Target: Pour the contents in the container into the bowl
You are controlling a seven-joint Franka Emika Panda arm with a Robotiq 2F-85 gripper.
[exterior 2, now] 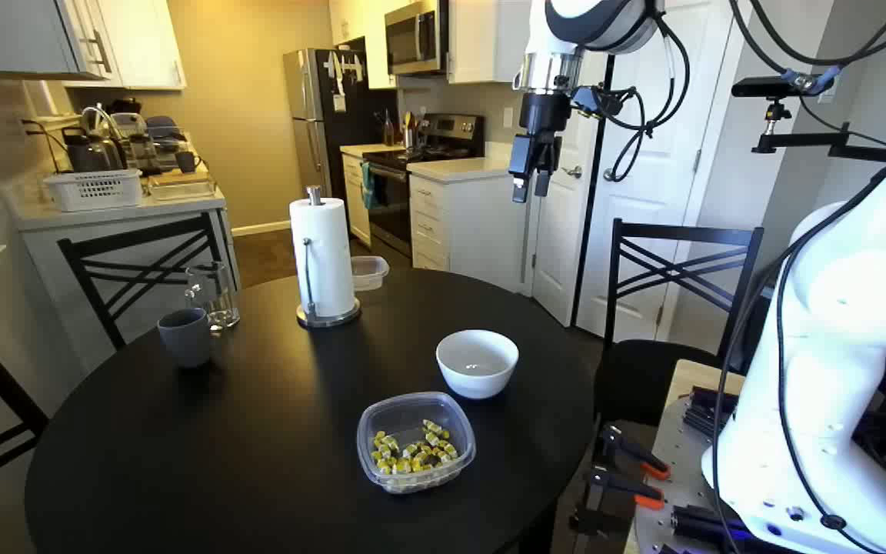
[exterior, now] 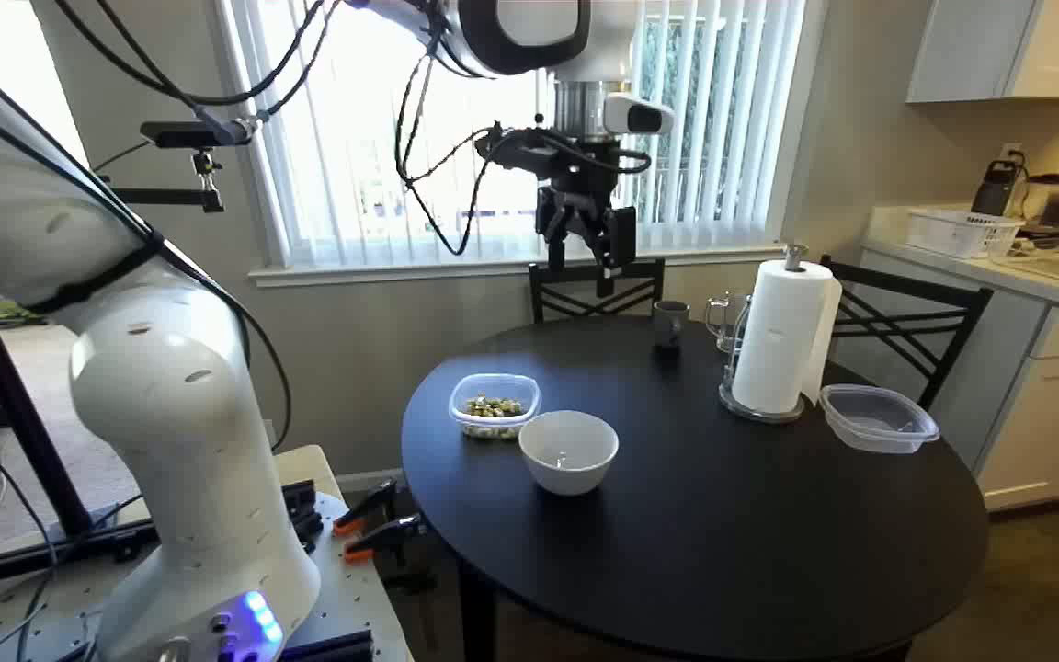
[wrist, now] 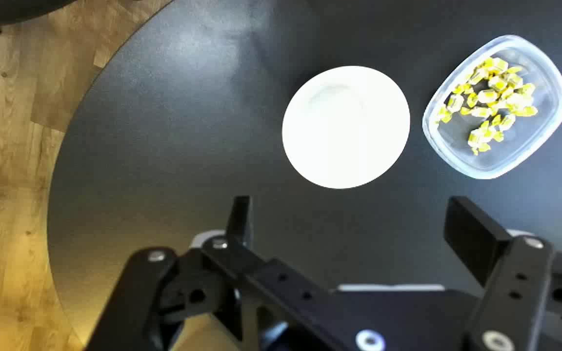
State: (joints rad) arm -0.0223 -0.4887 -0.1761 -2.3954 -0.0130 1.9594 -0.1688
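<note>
The container is a clear, squarish plastic tub (exterior: 495, 422) (exterior 2: 431, 478) (wrist: 487, 173) standing on the dark round table (exterior: 723, 542). The contents, yellow-green loose bits (exterior: 493, 406) (exterior 2: 412, 455) (wrist: 498, 95), lie spread on its bottom. The plain white bowl (exterior: 569, 471) (exterior 2: 477, 382) (wrist: 345, 129) stands upright close beside the tub and looks empty in both exterior views; in the wrist view it is overexposed. My gripper (exterior: 582, 268) (exterior 2: 531, 189) (wrist: 351, 209) is open and empty, pointing down high above the table. In the wrist view, bowl and tub lie ahead of the fingertips, apart from them.
A paper towel roll (exterior: 778, 340) (exterior 2: 322, 258) stands on the table, with an empty clear tub (exterior: 879, 425) (exterior 2: 370, 274) beyond it. A grey mug (exterior: 670, 322) (exterior 2: 185, 338) and a glass mug (exterior: 720, 317) (exterior 2: 214, 298) stand near the edge. Chairs (exterior 2: 681, 269) surround the table.
</note>
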